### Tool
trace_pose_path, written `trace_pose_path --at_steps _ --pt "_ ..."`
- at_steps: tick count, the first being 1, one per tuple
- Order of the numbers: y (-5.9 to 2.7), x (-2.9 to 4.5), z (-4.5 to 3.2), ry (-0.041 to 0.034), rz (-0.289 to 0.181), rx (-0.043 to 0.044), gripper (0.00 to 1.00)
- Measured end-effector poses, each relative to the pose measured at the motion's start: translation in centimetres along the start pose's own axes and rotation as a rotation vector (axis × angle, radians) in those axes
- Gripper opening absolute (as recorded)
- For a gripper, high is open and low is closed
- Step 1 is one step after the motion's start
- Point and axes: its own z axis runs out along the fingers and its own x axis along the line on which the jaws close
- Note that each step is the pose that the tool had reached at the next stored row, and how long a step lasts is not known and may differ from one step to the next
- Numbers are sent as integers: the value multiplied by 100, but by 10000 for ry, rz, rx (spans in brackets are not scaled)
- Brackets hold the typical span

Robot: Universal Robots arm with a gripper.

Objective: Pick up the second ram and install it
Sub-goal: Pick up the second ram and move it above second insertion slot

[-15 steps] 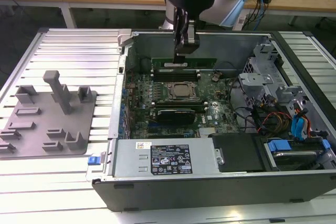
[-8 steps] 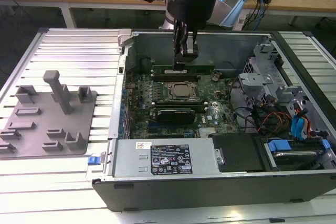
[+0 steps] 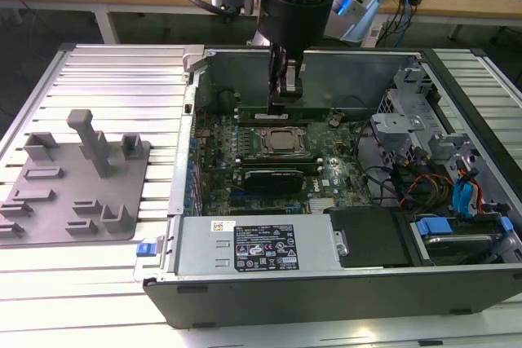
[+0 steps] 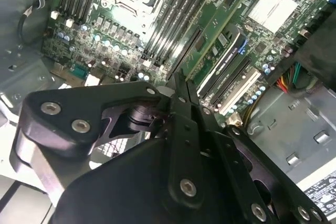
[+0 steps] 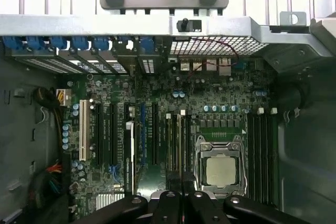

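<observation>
While jaws clamp second ram (image 3: pixel 287 112), it sits near CPU socket (image 3: pixel 283 142).

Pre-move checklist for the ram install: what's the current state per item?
1. Position: hand low over the memory slots beside the square silver CPU socket: ok.
2. Alignment: thin grey-green memory board stands along a slot under the hand: ok.
3. Seating: cannot tell, the hand hides the board's middle.
4. Clearance: black oblong card apart from the hand: ok.
5. Cables: red and orange cable bundle at the exterior view's right, away from the hand: ok.
6. Holder: grey plastic holder plate with upright posts outside the case: ok.
</observation>
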Motion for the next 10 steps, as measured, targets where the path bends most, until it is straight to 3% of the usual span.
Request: trace_pose_path --at_steps 4,10 --pt "-1 0 24 0 8 0 9" --pt "-9 6 188 0 7 1 9"
